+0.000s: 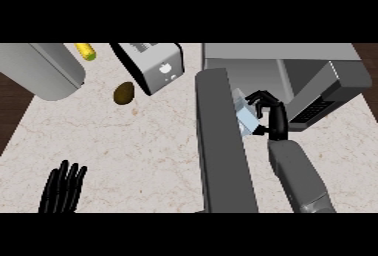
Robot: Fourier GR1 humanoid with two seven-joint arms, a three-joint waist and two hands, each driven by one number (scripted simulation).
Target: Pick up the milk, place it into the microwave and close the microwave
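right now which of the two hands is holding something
The right hand, curled around the milk carton beside the open microwave door. The left hand rests open, fingers up, at the view's lower left.

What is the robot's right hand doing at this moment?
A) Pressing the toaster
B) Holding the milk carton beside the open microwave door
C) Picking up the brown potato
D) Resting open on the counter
B: the right hand has its fingers curled round the milk carton, just right of the open microwave door and in front of the microwave.
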